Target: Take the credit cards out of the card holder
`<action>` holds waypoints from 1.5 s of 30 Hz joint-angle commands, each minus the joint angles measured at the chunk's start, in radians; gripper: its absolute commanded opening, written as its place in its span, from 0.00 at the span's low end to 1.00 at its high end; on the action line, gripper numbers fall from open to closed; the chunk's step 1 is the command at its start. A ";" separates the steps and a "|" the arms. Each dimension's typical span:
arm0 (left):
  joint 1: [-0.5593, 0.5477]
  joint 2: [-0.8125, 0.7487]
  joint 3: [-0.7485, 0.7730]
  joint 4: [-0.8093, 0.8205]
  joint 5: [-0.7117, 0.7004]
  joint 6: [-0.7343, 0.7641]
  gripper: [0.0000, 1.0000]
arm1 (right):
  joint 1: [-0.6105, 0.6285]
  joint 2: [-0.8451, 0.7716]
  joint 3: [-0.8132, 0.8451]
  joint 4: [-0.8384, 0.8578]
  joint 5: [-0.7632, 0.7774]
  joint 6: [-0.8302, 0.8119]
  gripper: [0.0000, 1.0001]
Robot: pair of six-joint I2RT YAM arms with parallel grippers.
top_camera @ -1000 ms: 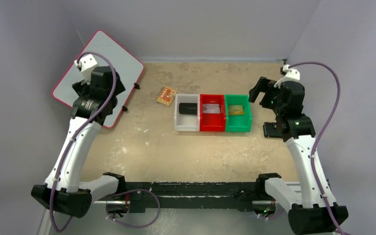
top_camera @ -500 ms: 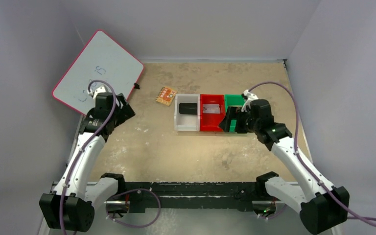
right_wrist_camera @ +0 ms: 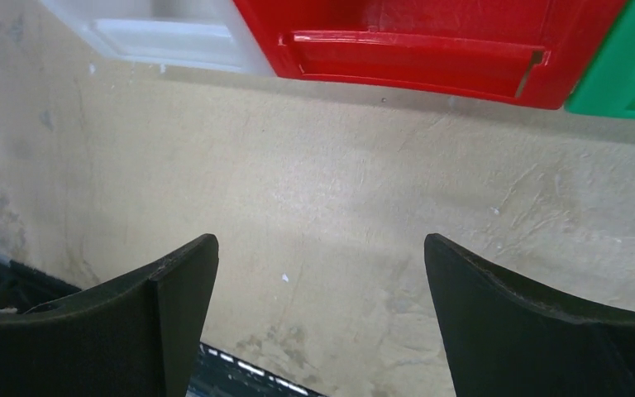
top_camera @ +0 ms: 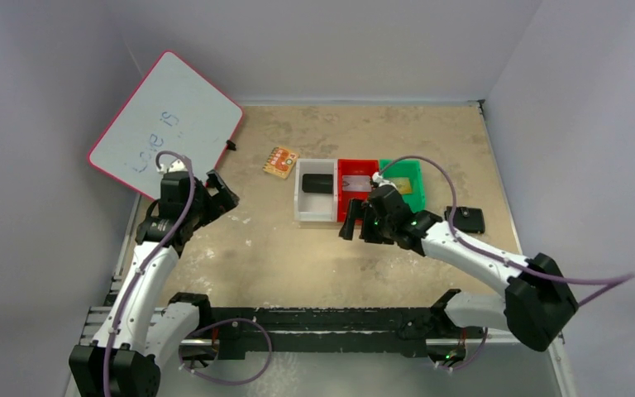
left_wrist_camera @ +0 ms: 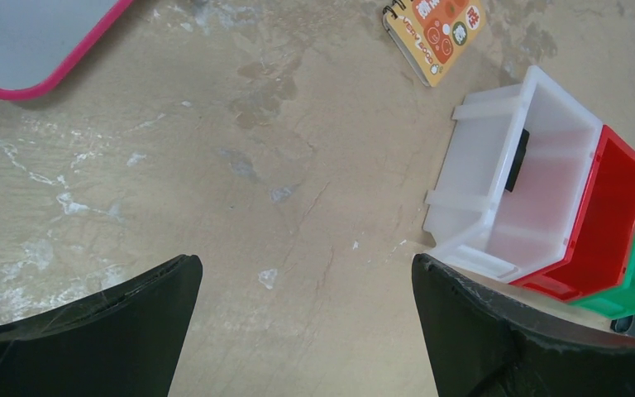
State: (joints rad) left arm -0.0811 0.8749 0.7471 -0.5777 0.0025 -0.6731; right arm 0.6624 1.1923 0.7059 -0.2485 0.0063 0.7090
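The card holder (top_camera: 466, 219), a small flat black wallet, lies closed on the table at the right, apart from both grippers. A gold-tan card (top_camera: 403, 188) lies in the green bin (top_camera: 417, 174). A silver-grey card (top_camera: 355, 184) lies in the red bin (top_camera: 359, 165), partly hidden by my right arm. My right gripper (top_camera: 354, 228) is open and empty, low over the table just in front of the red bin (right_wrist_camera: 413, 62); its own view (right_wrist_camera: 321, 248) shows bare table between the fingers. My left gripper (top_camera: 223, 195) (left_wrist_camera: 304, 273) is open and empty left of the bins.
A white bin (top_camera: 314, 203) (left_wrist_camera: 479, 124) holds a plain black block (top_camera: 317, 183) (left_wrist_camera: 517, 159). An orange patterned square (top_camera: 280, 161) (left_wrist_camera: 434, 37) lies to the left of it. A red-rimmed whiteboard (top_camera: 165, 116) leans at the back left. Walls close in on three sides.
Both arms swung inward and down. The right gripper went from above the wallet, past the green bin, to the front of the red bin. The wallet now shows uncovered.
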 commanded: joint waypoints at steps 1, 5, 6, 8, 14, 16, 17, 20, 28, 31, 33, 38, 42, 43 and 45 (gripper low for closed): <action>0.009 -0.004 0.005 0.068 0.045 0.001 1.00 | 0.049 0.085 0.023 0.077 0.214 0.193 0.94; 0.010 -0.004 0.007 0.073 0.048 0.009 1.00 | 0.056 0.179 0.060 0.130 0.288 0.222 0.91; 0.010 -0.003 0.007 0.075 0.050 0.009 1.00 | 0.055 0.202 0.074 0.127 0.315 0.236 0.90; 0.011 0.001 0.010 0.078 0.052 0.010 1.00 | 0.055 0.239 0.105 0.115 0.322 0.248 0.88; 0.010 0.017 0.016 0.080 0.054 0.014 1.00 | 0.054 0.331 0.176 0.141 0.376 0.260 0.88; 0.010 0.024 0.022 0.079 0.057 0.017 1.00 | 0.054 0.369 0.205 0.140 0.395 0.260 0.88; 0.010 0.026 0.024 0.078 0.057 0.017 1.00 | 0.054 0.393 0.220 0.140 0.405 0.260 0.88; 0.011 0.026 0.025 0.073 0.056 0.017 1.00 | 0.051 0.441 0.252 0.145 0.429 0.250 0.88; 0.011 0.028 0.026 0.063 0.064 0.020 1.00 | 0.007 0.545 0.373 0.158 0.423 0.192 0.88; 0.011 0.029 0.021 0.067 0.069 0.025 1.00 | 0.006 0.518 0.374 0.169 0.400 0.136 0.89; 0.011 0.032 0.019 0.069 0.068 0.031 1.00 | 0.008 0.448 0.351 0.183 0.397 0.093 0.90; 0.011 0.029 0.007 0.089 0.072 0.031 1.00 | 0.009 0.209 0.247 0.072 0.440 0.108 0.96; 0.011 0.031 -0.005 0.111 0.083 0.033 1.00 | -0.074 0.036 0.222 -0.108 0.622 0.126 1.00; 0.011 0.034 -0.007 0.115 0.084 0.036 1.00 | -0.186 0.006 0.214 -0.136 0.610 0.113 1.00; 0.011 0.035 -0.008 0.124 0.086 0.039 1.00 | -0.367 -0.044 0.195 -0.121 0.556 0.046 1.00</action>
State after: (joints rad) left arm -0.0788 0.9081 0.7418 -0.5228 0.0704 -0.6605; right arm 0.5690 1.2270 0.9394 -0.2630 0.4866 0.8242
